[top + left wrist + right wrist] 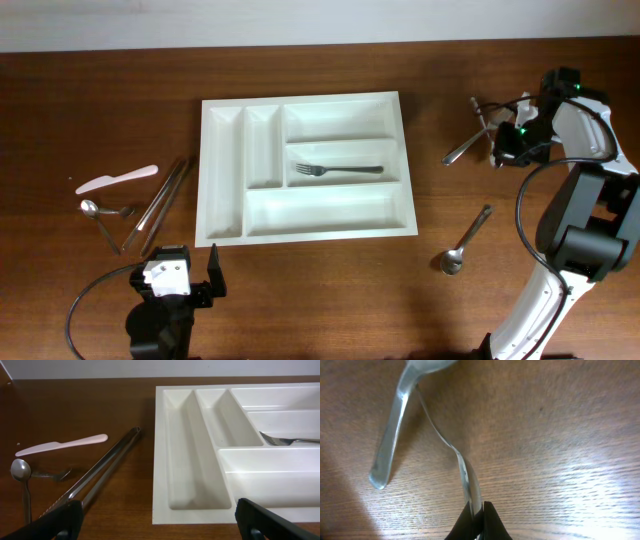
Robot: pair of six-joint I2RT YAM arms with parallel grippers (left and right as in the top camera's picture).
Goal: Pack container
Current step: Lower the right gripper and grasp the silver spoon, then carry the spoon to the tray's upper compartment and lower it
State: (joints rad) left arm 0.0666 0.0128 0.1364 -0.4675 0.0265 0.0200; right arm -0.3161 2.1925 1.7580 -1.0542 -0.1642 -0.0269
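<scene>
Pinching a thin metal piece (pixel 465 470) by its handle, the right gripper (pixel 477 520) has its jaws pressed tight on it. The container (pixel 320 212) sits well off to those jaws' left. The left gripper (pixel 160 519) is spread wide, with the container just ahead of it. This looks like the picking-up step. Next comes a lift.
</scene>
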